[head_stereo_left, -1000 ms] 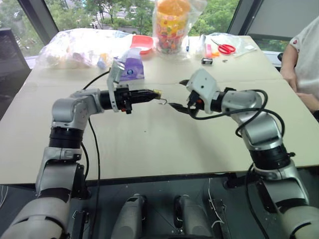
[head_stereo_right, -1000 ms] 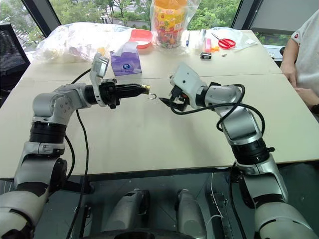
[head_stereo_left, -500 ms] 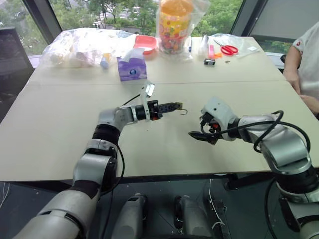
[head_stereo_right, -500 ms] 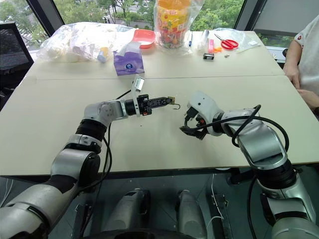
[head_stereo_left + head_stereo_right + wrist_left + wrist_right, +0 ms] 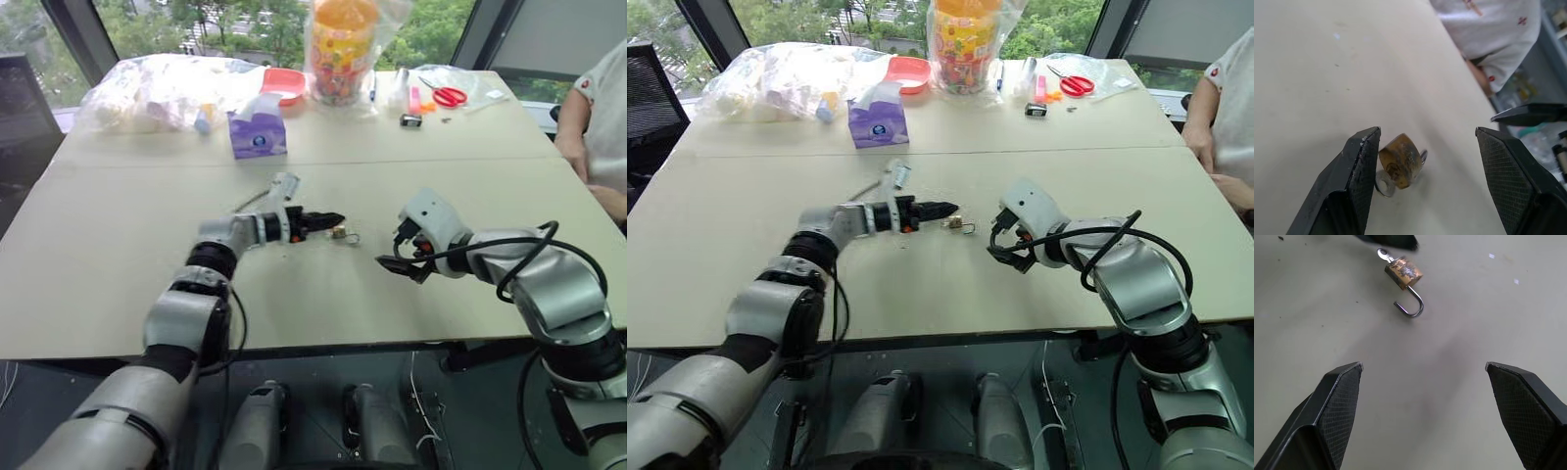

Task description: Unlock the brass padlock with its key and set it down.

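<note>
brass padlock [image 5: 1403, 272] on table, shackle sprung; key [image 5: 1383, 254] mostly hidden; L gripper [image 5: 1425, 161] & R gripper [image 5: 1422, 396] agape, empty

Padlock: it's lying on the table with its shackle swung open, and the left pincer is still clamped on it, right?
Not quite. The padlock does lie on the table with its shackle swung open, but the left pincer is not clamped on it: the left wrist view shows its fingers spread, the lock sitting loose beside one of them.
</note>
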`<state>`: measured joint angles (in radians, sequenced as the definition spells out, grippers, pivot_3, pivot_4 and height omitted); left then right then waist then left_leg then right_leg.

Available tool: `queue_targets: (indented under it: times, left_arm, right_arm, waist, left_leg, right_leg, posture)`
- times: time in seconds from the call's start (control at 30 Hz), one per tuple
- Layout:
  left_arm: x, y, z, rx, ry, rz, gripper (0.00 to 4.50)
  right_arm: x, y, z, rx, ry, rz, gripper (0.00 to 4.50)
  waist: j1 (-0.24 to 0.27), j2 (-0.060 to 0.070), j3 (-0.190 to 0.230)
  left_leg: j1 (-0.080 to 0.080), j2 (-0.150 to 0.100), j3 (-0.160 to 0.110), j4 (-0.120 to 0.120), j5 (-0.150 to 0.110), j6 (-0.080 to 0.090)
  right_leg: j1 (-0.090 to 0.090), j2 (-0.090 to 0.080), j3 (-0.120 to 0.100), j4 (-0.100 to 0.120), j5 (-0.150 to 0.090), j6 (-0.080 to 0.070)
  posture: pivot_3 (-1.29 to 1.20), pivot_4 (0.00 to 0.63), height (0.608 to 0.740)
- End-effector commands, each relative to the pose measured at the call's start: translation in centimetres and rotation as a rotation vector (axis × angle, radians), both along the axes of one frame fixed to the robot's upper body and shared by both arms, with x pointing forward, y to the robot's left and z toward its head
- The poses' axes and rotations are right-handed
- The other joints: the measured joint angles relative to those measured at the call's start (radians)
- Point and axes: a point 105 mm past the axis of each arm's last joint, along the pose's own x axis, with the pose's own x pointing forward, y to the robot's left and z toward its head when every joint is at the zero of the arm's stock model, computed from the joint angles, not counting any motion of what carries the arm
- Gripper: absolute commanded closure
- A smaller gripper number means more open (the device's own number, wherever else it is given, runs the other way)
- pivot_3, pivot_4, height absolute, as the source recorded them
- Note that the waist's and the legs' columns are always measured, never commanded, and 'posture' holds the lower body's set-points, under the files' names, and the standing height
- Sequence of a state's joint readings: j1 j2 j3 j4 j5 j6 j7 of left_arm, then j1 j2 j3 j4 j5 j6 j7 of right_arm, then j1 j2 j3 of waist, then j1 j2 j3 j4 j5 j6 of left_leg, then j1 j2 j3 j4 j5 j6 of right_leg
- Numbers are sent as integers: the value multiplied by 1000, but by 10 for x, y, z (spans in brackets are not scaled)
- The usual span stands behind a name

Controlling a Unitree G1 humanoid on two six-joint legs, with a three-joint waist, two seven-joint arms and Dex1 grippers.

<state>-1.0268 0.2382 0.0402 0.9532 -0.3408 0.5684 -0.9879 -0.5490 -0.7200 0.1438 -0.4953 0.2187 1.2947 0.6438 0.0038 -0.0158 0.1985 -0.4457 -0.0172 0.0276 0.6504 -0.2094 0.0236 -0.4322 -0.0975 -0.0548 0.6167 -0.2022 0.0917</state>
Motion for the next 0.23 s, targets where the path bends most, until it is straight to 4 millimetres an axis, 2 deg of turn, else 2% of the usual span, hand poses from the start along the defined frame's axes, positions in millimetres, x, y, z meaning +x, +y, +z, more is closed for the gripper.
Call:
queue_targets:
  times: [0.03, 0.1, 0.23]
  left_arm:
    - [-6, 19, 24, 73, -179, -28, 1297]
    - [-14, 34, 28, 124, -239, -14, 1297]
    - [-30, 51, 41, 130, -315, 44, 1297]
  right_arm:
    - [3, -8, 10, 15, -52, -31, 292]
    - [5, -10, 11, 31, -63, -51, 292]
    - [8, -8, 16, 82, -99, -61, 292]
  waist:
    - [3, 0, 0]
    - [7, 1, 0]
    - [10, 1, 0]
  left_leg:
    - [0, 0, 0, -1, 0, 0]
    - [0, 0, 0, -1, 0, 0]
    - [-1, 0, 0, -1, 0, 0]
  right_leg:
    - [0, 0, 0, 0, 0, 0]
    - [0, -2, 0, 0, 0, 0]
    - [0, -4, 1, -2, -2, -3]
  posture:
    - [0, 150, 740]
    - [0, 150, 740]
    - [0, 150, 740]
